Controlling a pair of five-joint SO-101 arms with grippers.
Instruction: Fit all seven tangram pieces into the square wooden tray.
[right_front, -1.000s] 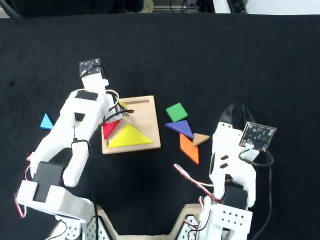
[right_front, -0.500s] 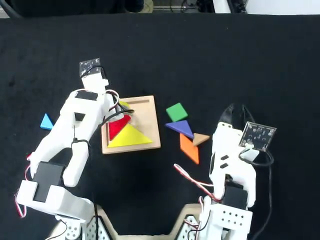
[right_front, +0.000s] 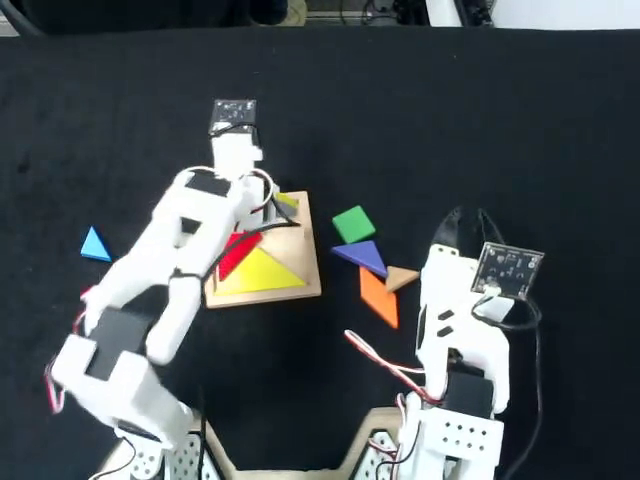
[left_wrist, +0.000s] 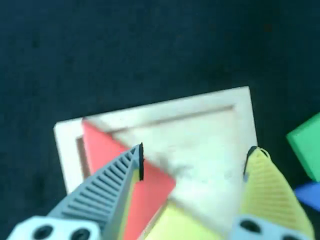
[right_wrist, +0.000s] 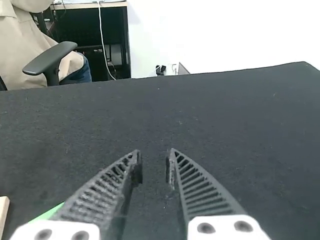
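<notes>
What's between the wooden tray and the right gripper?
In the high view, the green square and the purple triangle lie between the wooden tray and the right gripper.

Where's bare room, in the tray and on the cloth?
In the tray, bare wood beyond the red triangle and yellow triangle, under the open left gripper. The cloth is bare far past the green square. Crowded: the piece cluster between tray and right gripper.

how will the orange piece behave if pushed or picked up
The orange piece looks flat and stiff, so it likely won't bend or roll. Lying flush on the black cloth, its edges may be hard to grip. It seems to touch the tan triangle, so pushing may shift both.
</notes>
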